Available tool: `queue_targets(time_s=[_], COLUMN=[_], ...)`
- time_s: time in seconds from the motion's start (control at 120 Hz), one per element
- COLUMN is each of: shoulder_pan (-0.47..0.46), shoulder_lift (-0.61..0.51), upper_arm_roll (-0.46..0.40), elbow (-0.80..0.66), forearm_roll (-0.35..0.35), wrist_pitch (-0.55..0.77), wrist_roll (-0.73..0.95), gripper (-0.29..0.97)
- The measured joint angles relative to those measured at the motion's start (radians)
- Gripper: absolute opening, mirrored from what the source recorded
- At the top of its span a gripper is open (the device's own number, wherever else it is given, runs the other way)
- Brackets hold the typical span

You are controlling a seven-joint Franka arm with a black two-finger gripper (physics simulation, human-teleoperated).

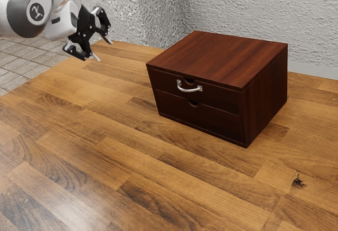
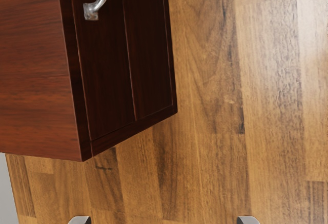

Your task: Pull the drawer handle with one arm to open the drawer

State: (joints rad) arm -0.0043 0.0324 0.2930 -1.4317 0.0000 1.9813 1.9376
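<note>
No writing can be read; the arm's joint cap [image 1: 27,10] bears a small white emblem [image 1: 37,11].

A dark wooden cabinet [image 1: 222,56] stands on the plank counter [image 1: 132,178], near a rough grey wall [image 1: 253,9]. Its upper drawer [image 1: 219,95] carries a curved silver handle [image 1: 189,88] and sits flush with the lower drawer [image 1: 203,117]. The black end effector [image 1: 100,43] hangs well apart at the exterior view's upper left, fingers spread and holding nothing.

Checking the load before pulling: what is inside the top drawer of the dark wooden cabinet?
Its contents cannot be seen: the dark wooden top drawer with the curved silver handle sits shut, hiding everything within.
</note>
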Motion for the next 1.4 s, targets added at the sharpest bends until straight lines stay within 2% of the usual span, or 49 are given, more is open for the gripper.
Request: queue_targets(time_s=[0.258,0.617,1.167,1.4], shoulder_pan=[-0.033,0.041,-0.050,-0.050], shoulder_lift=[-0.001,0.018,0.052,0.052], upper_arm_roll=[0.009,0.003,-0.002,-0.001], elbow=[-0.040,-0.054,-0.058,-0.139], forearm_roll=[-0.015,-0.033,-0.059,-0.064], wrist_pitch=[0.050,0.113,0.138,0.153], wrist_roll=[0.000,0.000,0.003,0.004], gripper=[0.33,0.33,0.33,0.33])
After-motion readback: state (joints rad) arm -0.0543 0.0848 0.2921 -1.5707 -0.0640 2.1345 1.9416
